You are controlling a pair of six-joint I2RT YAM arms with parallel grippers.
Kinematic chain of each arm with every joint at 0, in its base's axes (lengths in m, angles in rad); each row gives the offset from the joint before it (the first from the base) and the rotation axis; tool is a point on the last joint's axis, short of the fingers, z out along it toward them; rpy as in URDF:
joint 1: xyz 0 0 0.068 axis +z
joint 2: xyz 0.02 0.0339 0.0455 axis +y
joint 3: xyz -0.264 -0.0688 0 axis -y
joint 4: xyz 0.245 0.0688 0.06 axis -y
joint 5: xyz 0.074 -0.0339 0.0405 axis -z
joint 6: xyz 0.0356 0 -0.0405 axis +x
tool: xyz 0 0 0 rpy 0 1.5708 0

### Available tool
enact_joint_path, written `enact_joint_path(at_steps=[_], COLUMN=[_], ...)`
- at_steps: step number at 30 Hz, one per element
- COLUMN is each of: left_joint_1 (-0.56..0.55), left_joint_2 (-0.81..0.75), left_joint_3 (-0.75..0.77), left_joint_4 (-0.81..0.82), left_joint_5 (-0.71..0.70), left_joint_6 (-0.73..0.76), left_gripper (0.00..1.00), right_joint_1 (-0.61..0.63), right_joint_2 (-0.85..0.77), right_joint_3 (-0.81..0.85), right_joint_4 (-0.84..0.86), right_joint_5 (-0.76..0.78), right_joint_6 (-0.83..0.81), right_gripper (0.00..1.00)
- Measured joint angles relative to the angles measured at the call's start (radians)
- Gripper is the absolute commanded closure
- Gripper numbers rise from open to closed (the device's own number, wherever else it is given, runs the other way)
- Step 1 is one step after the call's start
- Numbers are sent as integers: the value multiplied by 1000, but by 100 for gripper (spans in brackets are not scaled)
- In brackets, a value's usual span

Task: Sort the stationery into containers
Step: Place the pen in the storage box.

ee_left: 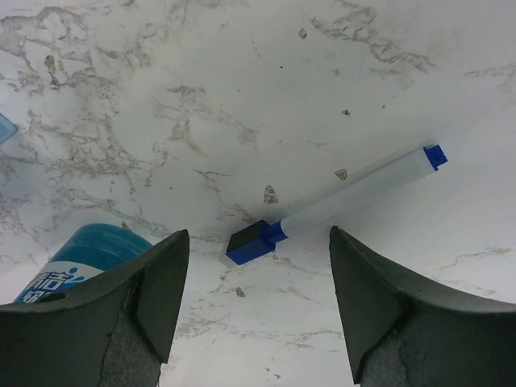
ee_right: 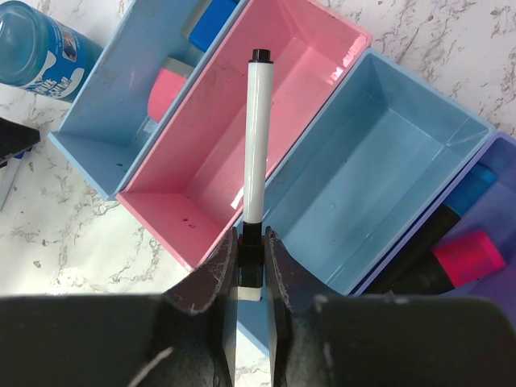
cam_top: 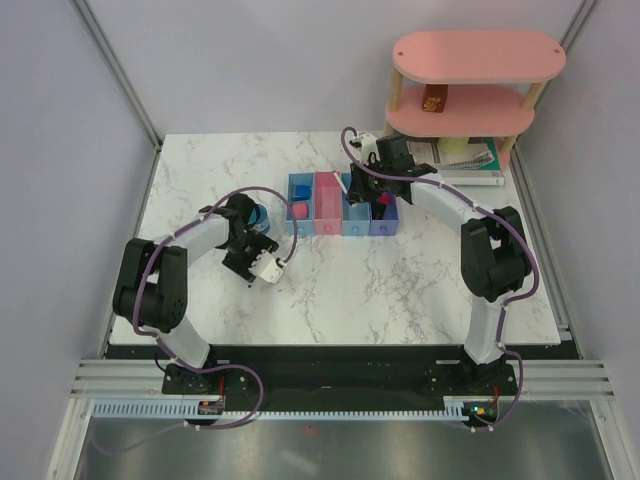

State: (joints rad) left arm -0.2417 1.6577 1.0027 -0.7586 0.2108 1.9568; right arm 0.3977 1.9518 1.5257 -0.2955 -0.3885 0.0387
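I place everything into the row of bins (cam_top: 340, 231). My right gripper (ee_right: 251, 242) hangs over that row, its fingers pinched tight on one end of the black-tipped pen (ee_right: 256, 137); the white barrel juts out above the pink bin (ee_right: 193, 177), close to the wall it shares with the second light-blue bin (ee_right: 387, 161); whether the pen's far tip has dipped below the rim, I cannot tell.

The first light-blue bin (ee_right: 105, 121), at the row's left end, holds a pink eraser (ee_right: 168, 90) and a blue eraser (ee_right: 211, 20); the purple bin (ee_right: 501, 149), at the row's right end, holds a blue-ended highlighter (ee_right: 476, 184) and a pink-ended highlighter (ee_right: 469, 258).

The blue jar stands just left of the row, beside the first light-blue bin; my left gripper (ee_left: 258, 242) sits to the near left of the row, close by that jar, jaws apart and holding nothing; the blue-capped pen (ee_left: 355, 189) lies flat on the marble table (ee_left: 242, 81) there, its cap end showing between the two tips; how far above it the tips are, I cannot tell.

To the far right of the row stands a pink two-tier shelf (cam_top: 480, 55) with a small red box (cam_top: 433, 100) on its lower tier; a green-edged book (cam_top: 470, 155) lies on that same side, partly under the shelf.
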Motion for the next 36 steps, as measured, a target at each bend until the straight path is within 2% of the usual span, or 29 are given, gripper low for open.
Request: enact_joint_path(at_steps=[7,10,11,12,16,23,36], left_joint_1=[0,0,0,0,-1,-1,-13], left_joint_2=[23,28,29,31,34,34,14], left_joint_3=[0,0,0,0,-1,-4,-27], left_joint_4=[-1,-2,-2,-1,3,6,32], left_joint_5=[-2,-5,-5,-7,-10,-9,7], left_joint_6=[1,1,1,1,4,5,5], left_gripper=[45,55,63,66,70,98,98], right_joint_1=[8,13,14,16,18,19,19], right_joint_2=[16,31,37,42,61,56,16], right_joint_3=[2,3,3,3,3,-14,-79], right_joint_4=[8,10,11,13,14,46,79], right_joint_5=[0,0,0,0,4,39,173], right_joint_6=[3,3,3,3,3,3,31], right_gripper=[78,78,78,78,78,80,80])
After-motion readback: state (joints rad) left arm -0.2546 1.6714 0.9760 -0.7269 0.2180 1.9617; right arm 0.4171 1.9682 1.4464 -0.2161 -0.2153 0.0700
